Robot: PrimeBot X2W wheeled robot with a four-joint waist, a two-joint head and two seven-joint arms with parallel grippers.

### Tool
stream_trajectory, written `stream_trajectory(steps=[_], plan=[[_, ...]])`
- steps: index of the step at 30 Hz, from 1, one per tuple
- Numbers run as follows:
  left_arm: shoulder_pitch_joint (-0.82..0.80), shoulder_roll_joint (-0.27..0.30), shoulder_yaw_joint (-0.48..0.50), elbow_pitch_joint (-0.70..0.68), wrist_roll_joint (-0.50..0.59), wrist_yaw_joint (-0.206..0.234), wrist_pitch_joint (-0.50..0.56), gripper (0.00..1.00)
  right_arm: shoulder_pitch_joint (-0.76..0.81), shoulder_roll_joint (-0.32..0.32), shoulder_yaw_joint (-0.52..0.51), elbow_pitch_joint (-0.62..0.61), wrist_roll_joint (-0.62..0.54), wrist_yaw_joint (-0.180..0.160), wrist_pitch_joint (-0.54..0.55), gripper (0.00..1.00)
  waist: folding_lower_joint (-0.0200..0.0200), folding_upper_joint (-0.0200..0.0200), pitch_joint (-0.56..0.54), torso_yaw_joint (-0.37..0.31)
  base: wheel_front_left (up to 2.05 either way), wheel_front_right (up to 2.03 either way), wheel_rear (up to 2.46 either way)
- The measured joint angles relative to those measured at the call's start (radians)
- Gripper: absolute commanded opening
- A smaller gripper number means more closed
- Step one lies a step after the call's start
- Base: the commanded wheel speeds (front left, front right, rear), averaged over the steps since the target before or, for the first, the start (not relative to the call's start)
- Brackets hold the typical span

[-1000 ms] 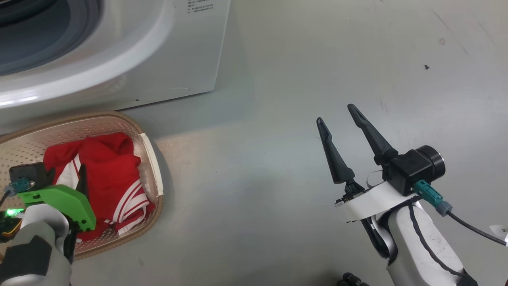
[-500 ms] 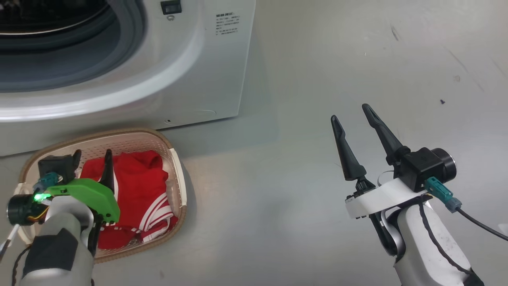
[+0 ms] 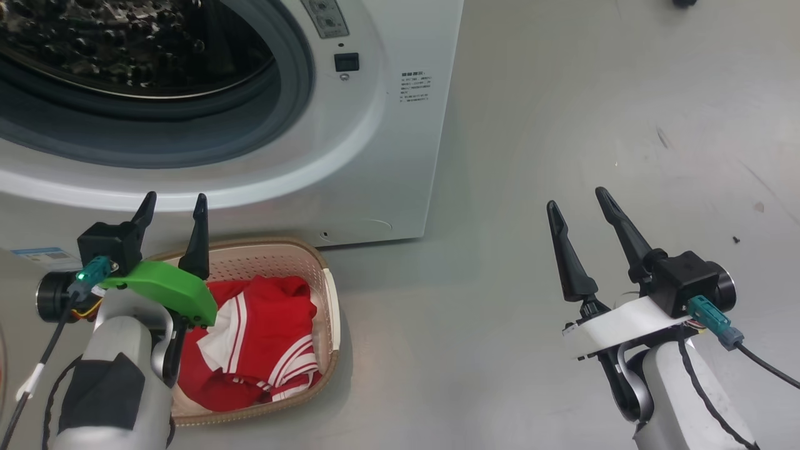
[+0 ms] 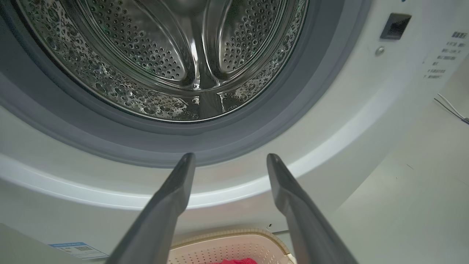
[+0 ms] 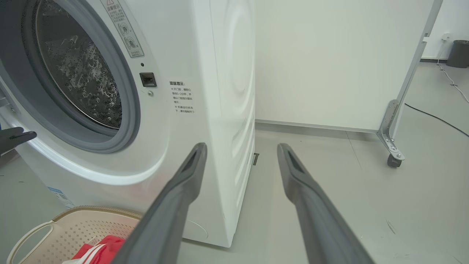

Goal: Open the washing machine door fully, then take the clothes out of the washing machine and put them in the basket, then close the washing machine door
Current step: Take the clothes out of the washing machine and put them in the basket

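The washing machine (image 3: 375,125) stands on the floor, its round opening uncovered and its perforated steel drum (image 4: 165,55) showing. Just in front sits the basket (image 3: 269,262), with red, white-striped clothes (image 3: 262,337) inside. The left end effector (image 3: 175,199) hovers above the basket, spread and empty. The right end effector (image 3: 577,199) hangs well apart, likewise spread and empty. The blue label (image 3: 47,255) and printed lines (image 3: 415,87) are too small to read.

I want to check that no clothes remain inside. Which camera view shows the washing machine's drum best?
The left wrist view: it looks straight into the drum, whose steel looks bare. In the head view the drum is cut off at the top; the right wrist view sees it at a steep angle.
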Motion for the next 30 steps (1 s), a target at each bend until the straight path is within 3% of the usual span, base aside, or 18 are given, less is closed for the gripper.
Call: stream_trajectory(steps=[17, 30], plan=[[0.262, -0.006, 0.021, -0.281, -0.009, 0.000, 0.000, 1.00, 0.124, 0.000, -0.023, -0.001, 0.017, 0.002, 0.000, 1.00, 0.0000, 0.0000, -0.197, 0.085, 0.00, 0.00, 0.00], [0.396, -0.020, 0.011, -0.374, -0.009, 0.000, 0.000, 1.00, 0.166, 0.000, -0.022, -0.012, 0.017, 0.007, 0.000, 1.00, 0.0000, 0.0000, -0.241, 0.088, 0.00, 0.00, 0.00]])
